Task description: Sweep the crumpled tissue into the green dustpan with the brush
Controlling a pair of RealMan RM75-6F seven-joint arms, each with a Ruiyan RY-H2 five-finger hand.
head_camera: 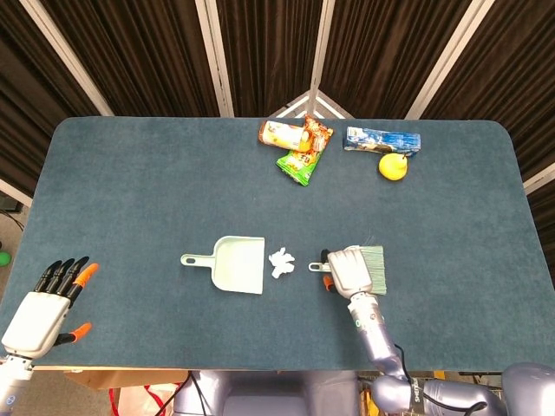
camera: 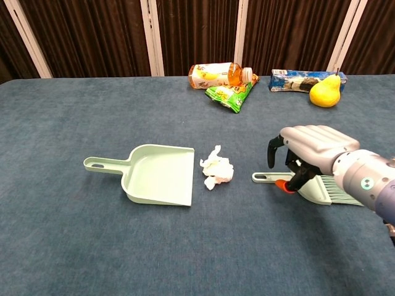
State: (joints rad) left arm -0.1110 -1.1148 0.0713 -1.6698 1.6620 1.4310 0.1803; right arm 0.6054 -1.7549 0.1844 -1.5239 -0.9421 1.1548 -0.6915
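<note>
The green dustpan [head_camera: 236, 264] [camera: 157, 176] lies flat at mid-table, its mouth facing right. Just off its lip sits the crumpled white tissue [head_camera: 281, 262] [camera: 217, 168]. To the right lies the green brush [head_camera: 375, 264] [camera: 264, 177], handle pointing toward the tissue. My right hand [head_camera: 349, 269] [camera: 308, 151] hovers over the brush where the handle meets the head, fingers curled downward and apart, the orange thumb tip close beside the handle; no grip shows. My left hand [head_camera: 43, 308] hovers above the table's near left corner with fingers extended, holding nothing.
Along the far edge lie an orange drink bottle [head_camera: 282, 134], a green snack bag [head_camera: 299, 163], a blue box [head_camera: 381, 139] and a yellow pear [head_camera: 393, 165].
</note>
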